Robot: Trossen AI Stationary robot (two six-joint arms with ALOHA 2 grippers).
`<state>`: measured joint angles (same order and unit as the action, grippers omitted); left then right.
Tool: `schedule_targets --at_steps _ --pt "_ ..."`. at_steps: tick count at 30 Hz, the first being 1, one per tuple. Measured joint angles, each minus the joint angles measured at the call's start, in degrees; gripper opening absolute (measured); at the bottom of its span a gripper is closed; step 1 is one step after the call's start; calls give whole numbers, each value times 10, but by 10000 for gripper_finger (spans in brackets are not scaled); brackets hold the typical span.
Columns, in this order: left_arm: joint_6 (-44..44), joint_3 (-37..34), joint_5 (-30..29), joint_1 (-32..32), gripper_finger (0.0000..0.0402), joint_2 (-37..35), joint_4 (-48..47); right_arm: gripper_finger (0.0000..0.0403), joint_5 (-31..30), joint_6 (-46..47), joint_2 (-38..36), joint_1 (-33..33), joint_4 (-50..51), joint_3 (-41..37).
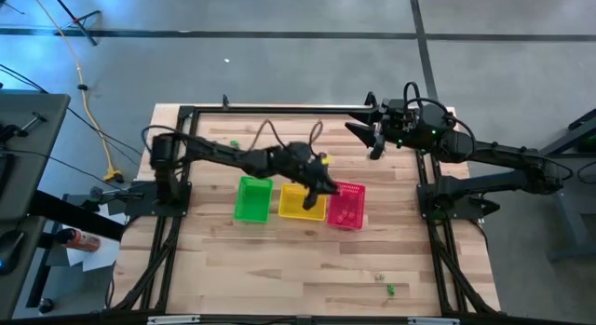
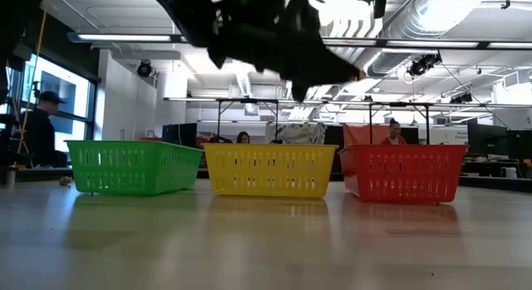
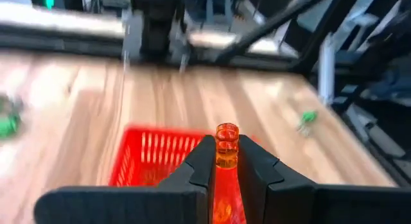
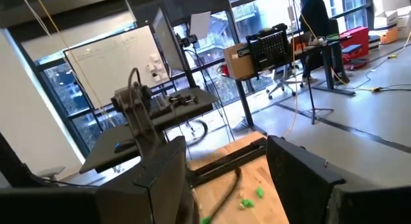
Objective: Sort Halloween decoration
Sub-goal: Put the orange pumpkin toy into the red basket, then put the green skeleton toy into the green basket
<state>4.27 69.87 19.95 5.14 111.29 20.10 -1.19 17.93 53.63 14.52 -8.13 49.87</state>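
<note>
My left gripper (image 1: pixel 328 187) hangs over the pink basket (image 1: pixel 346 206), shut on a small orange see-through trinket (image 3: pixel 226 146). The left wrist view shows the basket (image 3: pixel 154 156) below and beyond the fingers. The green basket (image 1: pixel 252 198) and the yellow basket (image 1: pixel 303 202) stand in a row to the pink one's left. Loose green trinkets lie on the table near the front (image 1: pixel 390 290) and at the far left (image 1: pixel 234 144). My right gripper (image 1: pixel 365 139) waits raised at the far right, open, with nothing between its fingers. My left gripper pinches the orange trinket between its two fingers, with the trinket's upper end (image 3: pixel 227 131) sticking out past the fingertips (image 3: pixel 204 153). The fingers slant downward, coming from the table's left. The trinket is lifted clear, above the pink basket.
In the low view the three baskets stand side by side: green (image 2: pixel 133 167), yellow (image 2: pixel 270 169) and red-pink (image 2: pixel 403 172). A black frame (image 1: pixel 279 109) borders the table. Bare wood (image 1: pixel 307 260) lies in front of the baskets. People show in the room behind.
</note>
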Motion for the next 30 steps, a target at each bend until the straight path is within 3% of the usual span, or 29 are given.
schedule_targets --at_steps 10,21,25,30 --pt "-16 0 -54 -13 43 61 22 212 0 16 0 0 1 0" --pt "15 0 -48 -8 171 56 27 212 0 15 0 0 1 0" --pt "-12 -1 -23 24 192 -13 -37 212 0 15 -1 0 1 0" --pt "-47 -1 -27 126 192 -168 -117 212 2 11 -2 5 -3 0"
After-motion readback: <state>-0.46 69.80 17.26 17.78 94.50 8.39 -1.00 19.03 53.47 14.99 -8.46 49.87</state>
